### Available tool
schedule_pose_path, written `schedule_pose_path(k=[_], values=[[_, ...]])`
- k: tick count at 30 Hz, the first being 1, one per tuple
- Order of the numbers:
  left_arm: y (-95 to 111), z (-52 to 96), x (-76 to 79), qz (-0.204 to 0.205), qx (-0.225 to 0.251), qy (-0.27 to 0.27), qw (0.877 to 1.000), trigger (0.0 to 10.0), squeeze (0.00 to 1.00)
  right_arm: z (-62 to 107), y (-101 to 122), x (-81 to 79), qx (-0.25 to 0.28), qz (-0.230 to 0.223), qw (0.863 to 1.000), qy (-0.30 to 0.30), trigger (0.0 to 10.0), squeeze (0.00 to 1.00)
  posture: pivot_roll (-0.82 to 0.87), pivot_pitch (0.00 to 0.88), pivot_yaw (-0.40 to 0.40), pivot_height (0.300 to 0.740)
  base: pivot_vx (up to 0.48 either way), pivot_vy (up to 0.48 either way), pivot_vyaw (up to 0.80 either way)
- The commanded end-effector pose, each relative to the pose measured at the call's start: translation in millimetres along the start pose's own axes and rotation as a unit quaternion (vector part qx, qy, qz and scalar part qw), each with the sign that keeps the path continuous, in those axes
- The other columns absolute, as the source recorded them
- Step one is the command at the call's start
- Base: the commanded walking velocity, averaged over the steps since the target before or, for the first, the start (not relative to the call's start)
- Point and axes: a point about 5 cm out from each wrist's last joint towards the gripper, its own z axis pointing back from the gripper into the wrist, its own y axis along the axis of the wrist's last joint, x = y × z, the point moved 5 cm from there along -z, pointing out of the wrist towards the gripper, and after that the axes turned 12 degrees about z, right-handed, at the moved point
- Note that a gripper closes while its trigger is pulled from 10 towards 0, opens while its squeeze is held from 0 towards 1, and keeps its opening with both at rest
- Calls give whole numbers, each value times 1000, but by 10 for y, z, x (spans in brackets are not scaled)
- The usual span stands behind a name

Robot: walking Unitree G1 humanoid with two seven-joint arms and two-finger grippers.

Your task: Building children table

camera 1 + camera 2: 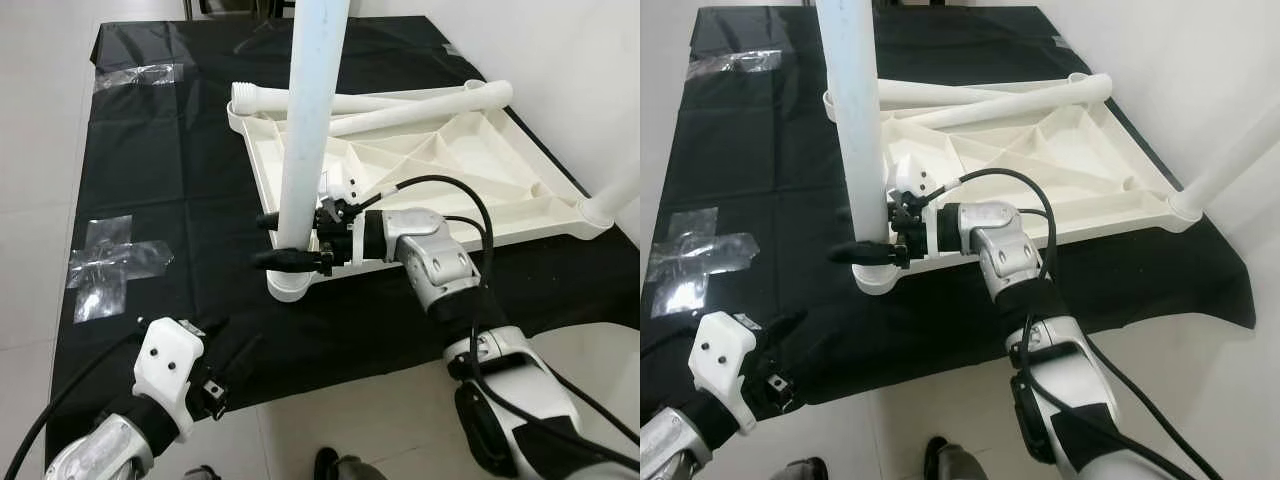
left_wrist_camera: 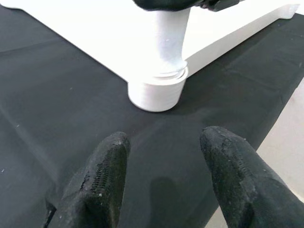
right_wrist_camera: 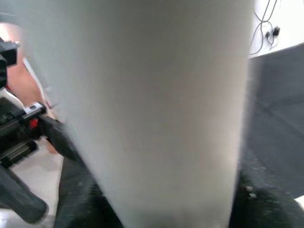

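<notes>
white plastic children's table top (image 1: 470, 160) lies upside down on a black cloth-covered table (image 1: 150, 200). right gripper (image 1: 295, 240) pinches an upright white tube leg (image 1: 310, 130) in its corner socket (image 1: 291, 284); a skewed push could jam it. left gripper (image 2: 161, 185) rests nearby, fingers spread, empty.

Silver jointed arms. Black cables loop off right arm (image 1: 440, 262). White housing with two dark screws behind left claw (image 2: 161, 156). Claw fingers black, textured pads.

Bright, even indoor light, glare on the black cloth (image 1: 150, 200); the right wrist view is blurred.
</notes>
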Motion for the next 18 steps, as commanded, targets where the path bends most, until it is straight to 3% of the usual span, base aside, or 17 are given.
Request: schedule_pose_path(k=[1,9,11,12,13,14,15,17,18], values=[[-42,21,36,9,-8,-3,1000,10000,0,58,-36,-25,10,-14,1000,9,0,0,202,249,-136,740,0,0,0],[-62,27,59,12,-13,-7,1000,10000,0,239,-211,-123,-8,-23,1000,7,0,0,182,255,-122,740,0,0,0],[-74,32,68,15,-15,-9,1000,10000,0,303,-288,-132,-25,-25,999,-19,0,0,168,256,-126,740,0,0,0],[-90,53,64,17,-19,-11,1000,10000,0,365,-661,45,-129,-46,952,-273,0,0,153,268,-123,740,0,0,0],[-95,70,57,19,-22,-12,1000,10000,0,690,-883,13,-215,-50,860,-460,0,0,148,273,-113,740,0,0,0],[-95,70,57,19,-22,-12,1000,10000,0,690,-883,13,-215,-50,860,-460,0,0,148,273,-113,740,0,0,0],[-111,85,36,20,-27,-11,999,10000,0,718,-980,-310,-245,-68,833,-491,0,0,141,287,-94,740,0,0,0],[-111,85,36,20,-27,-11,999,10000,0,718,-980,-310,-245,-68,833,-491,0,0,141,287,-94,740,0,0,0],[-141,64,44,23,-32,-19,999,10000,0,374,-864,-590,-207,-72,885,-411,0,0,134,259,-92,740,0,0,0]])
